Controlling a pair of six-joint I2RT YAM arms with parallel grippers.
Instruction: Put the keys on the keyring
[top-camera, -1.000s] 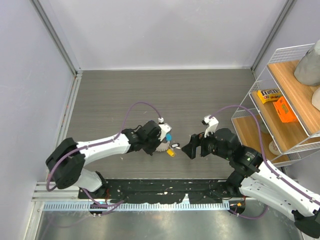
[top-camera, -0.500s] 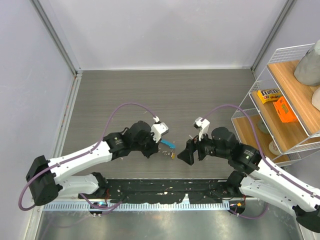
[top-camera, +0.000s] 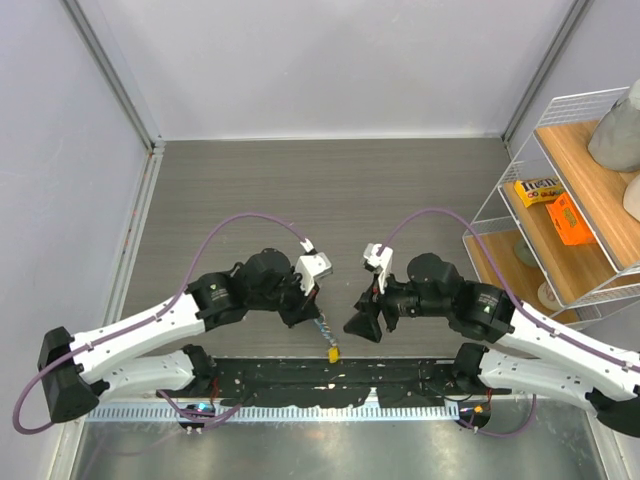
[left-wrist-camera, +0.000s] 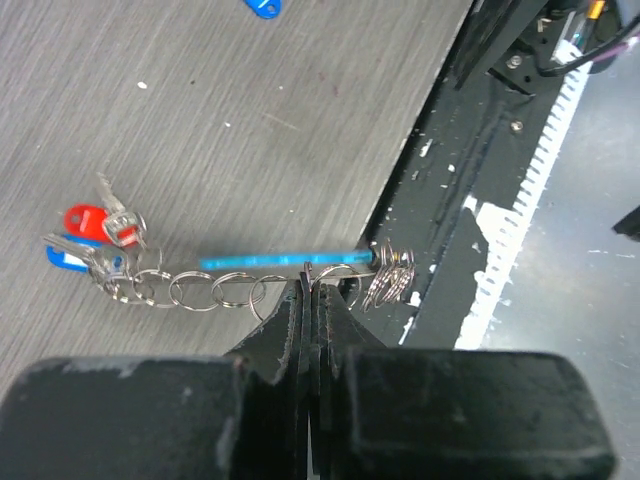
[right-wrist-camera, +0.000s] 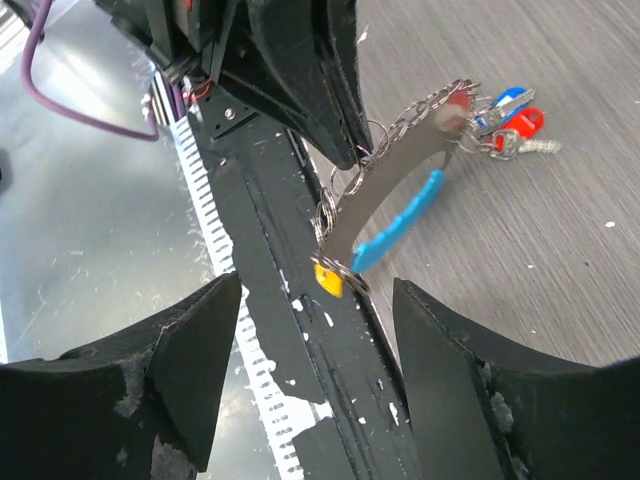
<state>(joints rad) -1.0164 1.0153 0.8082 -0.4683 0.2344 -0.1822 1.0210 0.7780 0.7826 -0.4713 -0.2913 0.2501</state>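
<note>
Dangling silvery keyring (right-wrist-camera: 385, 190), light-blue band (right-wrist-camera: 408, 212)

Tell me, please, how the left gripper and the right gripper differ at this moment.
1. The left gripper has its jaws shut; the right gripper has its jaws apart.
2. The left gripper pinches the keyring and holds one end up; the right gripper holds nothing and stops short of the keyring.
Shared: both are black two-finger grippers, and they face each other across the keyring.
</note>
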